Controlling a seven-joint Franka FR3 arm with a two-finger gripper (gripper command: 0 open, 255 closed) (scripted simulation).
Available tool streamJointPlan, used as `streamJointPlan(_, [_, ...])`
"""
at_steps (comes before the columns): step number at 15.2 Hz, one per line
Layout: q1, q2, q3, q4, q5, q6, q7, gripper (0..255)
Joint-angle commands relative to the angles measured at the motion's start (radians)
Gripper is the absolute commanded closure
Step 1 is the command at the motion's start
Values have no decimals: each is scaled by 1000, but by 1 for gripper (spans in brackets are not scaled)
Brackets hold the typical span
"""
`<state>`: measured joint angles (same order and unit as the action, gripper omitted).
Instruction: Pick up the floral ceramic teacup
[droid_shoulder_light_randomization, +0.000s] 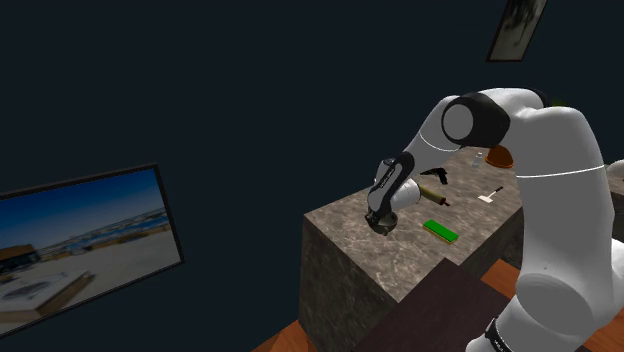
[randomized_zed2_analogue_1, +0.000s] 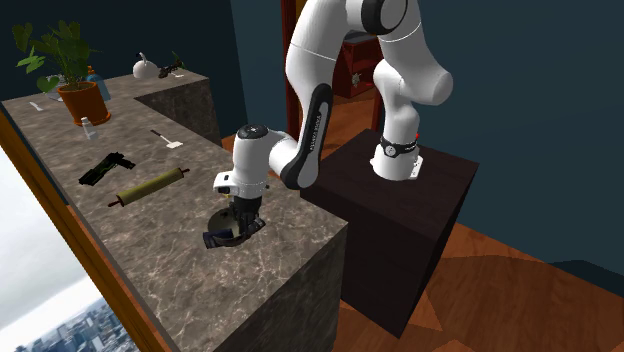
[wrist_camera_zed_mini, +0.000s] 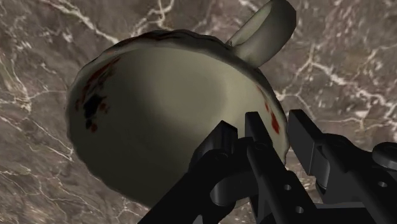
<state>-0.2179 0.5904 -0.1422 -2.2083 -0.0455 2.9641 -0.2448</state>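
Black two-finger gripper (wrist_camera_zed_mini: 278, 127), narrowed to a slit, stands over one side of the cream, floral-blotched ceramic teacup (wrist_camera_zed_mini: 165, 108). One finger reaches down inside the bowl and the other stands outside it. The thin wall, a little way round the rim from the looped handle (wrist_camera_zed_mini: 264, 32), sits between them and looks pinched. The cup's mouth faces up at the hand, and most of the bowl spreads away from the fingers on the side opposite the grip. In the second exterior view the gripper (randomized_zed2_analogue_1: 235, 222) points straight down with the cup (randomized_zed2_analogue_1: 228, 232) under it. The cup seems to rest on the dark veined marble counter (randomized_zed2_analogue_1: 200, 290), near the long edge that faces the stand and toward the counter's free end. As I judge it, the grasp is made and the lift not yet begun. The next move calls for a slow, straight rise, since a pinch on one wall lets a cup swing or slip. Farther along the counter, well apart, lie an olive rolling pin (randomized_zed2_analogue_1: 150, 186) and a black pistol (randomized_zed2_analogue_1: 105, 167), with a potted plant (randomized_zed2_analogue_1: 75, 95) beyond them.
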Motion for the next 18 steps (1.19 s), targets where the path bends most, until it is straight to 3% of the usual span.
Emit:
streamJointPlan(1, [0,1,0,0,0,0,0,255])
streamJointPlan(5, [0,0,0,0,0,0,0,255])
streamJointPlan(18, [19,-174,-22,-44,-16,-130,-1,255])
